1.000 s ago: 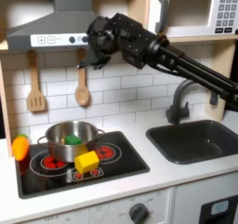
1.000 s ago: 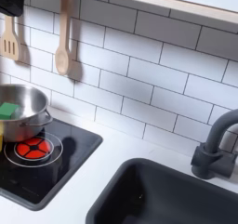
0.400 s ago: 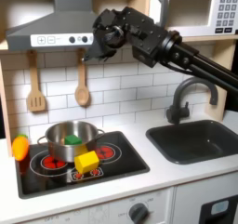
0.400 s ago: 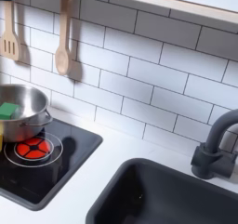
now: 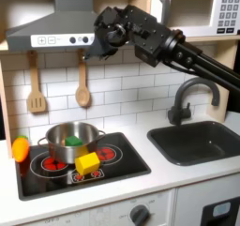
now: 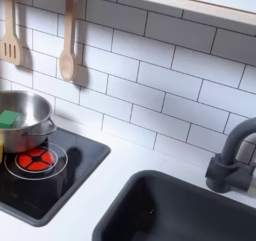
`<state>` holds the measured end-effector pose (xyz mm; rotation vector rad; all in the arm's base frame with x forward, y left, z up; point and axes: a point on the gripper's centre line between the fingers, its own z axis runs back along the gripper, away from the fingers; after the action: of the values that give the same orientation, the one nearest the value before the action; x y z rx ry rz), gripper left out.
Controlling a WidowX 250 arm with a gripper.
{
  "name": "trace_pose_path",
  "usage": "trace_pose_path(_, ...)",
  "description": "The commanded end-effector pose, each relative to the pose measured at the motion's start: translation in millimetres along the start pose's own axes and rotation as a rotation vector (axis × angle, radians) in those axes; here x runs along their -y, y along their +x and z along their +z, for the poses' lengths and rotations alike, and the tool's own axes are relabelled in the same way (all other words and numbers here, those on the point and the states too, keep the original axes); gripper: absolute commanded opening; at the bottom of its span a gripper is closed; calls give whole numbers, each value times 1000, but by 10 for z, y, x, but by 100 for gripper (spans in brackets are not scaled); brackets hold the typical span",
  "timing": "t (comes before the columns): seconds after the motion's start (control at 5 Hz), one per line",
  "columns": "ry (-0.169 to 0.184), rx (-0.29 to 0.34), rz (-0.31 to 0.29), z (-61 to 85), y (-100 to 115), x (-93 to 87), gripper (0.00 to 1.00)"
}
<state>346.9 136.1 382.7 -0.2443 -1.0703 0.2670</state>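
Wooden spoon [image 5: 82,87] hangs bowl-down on the white tile wall, under the grey range hood [image 5: 52,28]; in the second exterior view the same spoon [image 6: 67,47] sits near the second exterior view's left edge. Gripper [image 5: 90,50] hovers high, just above the spoon's handle top and in front of the hood's lower edge; contact with the handle cannot be told. Whether the jaws are spread or pressed together cannot be told, dark parts merge. Slotted wooden spatula [image 5: 36,89] hangs to the first exterior view's left of the spoon, apart from it; also seen in the second exterior view [image 6: 11,40]. Below, on the black hob [image 5: 131,164], a steel pot [image 5: 70,141] holds a green piece [image 5: 72,140]. Yellow block [image 5: 87,162] rests on the hob just in front of the pot. Orange item [image 5: 20,148] stands at the hob's left edge in the first exterior view. Dark sink [image 5: 202,141] and faucet [image 5: 183,100] lie well apart, to the first exterior view's right, set in the white counter [image 5: 112,194].
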Motion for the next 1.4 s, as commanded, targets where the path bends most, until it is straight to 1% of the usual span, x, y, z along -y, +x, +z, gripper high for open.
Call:
trace_pose_path(0.0, -9, 16, 16, -105, 113, -11, 0)
trace_pose_path(0.2, -10, 17, 18, -164, 161, -31, 0)
trace_pose_path(0.4, -12, 25, 33, -179, 194, -31, 0)
trace_pose_path(0.6, -23, 31, 46, -178, 237, 3, 0)
trace_pose_path(0.8, -16, 31, 49, -209, 278, 5, 0)
trace_pose_path(1.0, -13, 17, 36, -301, 300, 31, 0)
trace_pose_path(1.2, -10, -1, 38, -399, 322, 19, 0)
